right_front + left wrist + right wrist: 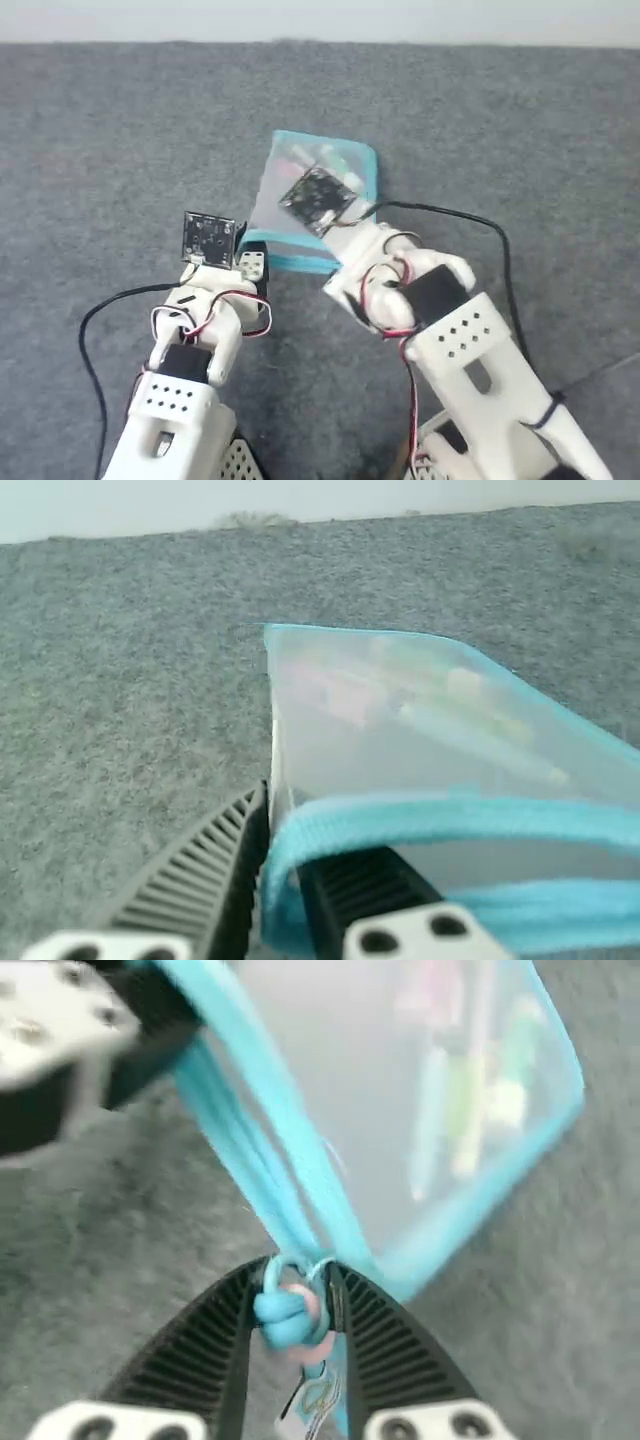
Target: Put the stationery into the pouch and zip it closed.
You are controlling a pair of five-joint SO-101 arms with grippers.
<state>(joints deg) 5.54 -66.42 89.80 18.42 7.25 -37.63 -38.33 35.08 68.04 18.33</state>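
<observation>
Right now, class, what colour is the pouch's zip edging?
Light blue; the zip edging shows best in the left wrist view.

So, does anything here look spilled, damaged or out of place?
Nothing stands out. The stationery lies inside the pouch. The left hand clamps the zip edge at one corner, and the right hand grips the zip pull cord.

The pouch (400, 730) has frosted, translucent plastic walls with a soft sheen, edged in turquoise woven cloth tape (450, 815). Its zip pull (290, 1315) is a knotted, matt blue cord. The left gripper (283, 832) and right gripper (298, 1270) are ribbed matt black plastic on smooth white plastic bodies. The table cover (120, 130) is grey, rough, felt-like cloth.
</observation>
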